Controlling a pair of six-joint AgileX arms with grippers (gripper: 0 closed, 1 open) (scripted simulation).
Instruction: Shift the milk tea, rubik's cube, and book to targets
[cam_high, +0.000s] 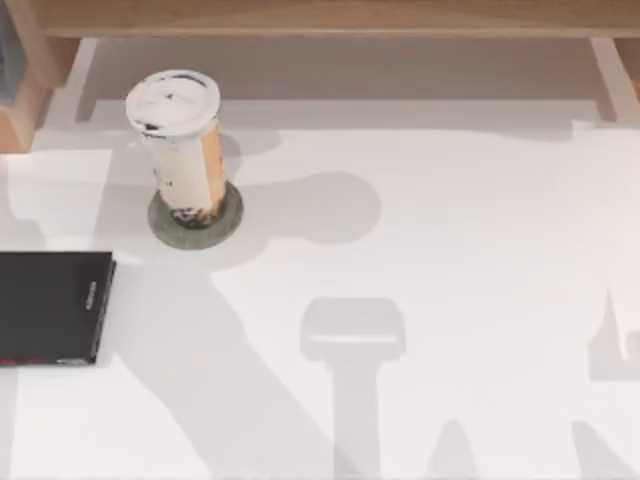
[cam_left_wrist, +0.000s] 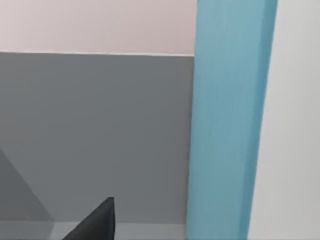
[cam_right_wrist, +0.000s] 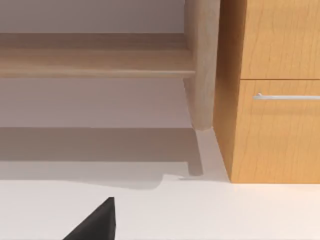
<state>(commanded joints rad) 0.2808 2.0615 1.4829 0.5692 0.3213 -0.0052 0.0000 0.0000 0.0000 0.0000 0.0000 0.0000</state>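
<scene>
- A rendered indoor set, furnished like a home or office room.
- A smooth white tabletop (cam_high: 450, 250) fills the scene.
- Along its far edge runs a light wooden shelf frame (cam_high: 330, 18).
- A light wood cabinet (cam_right_wrist: 272, 100) with a slim metal drawer handle (cam_right_wrist: 287, 96) stands beside a rounded wooden post (cam_right_wrist: 202, 65).
</scene>
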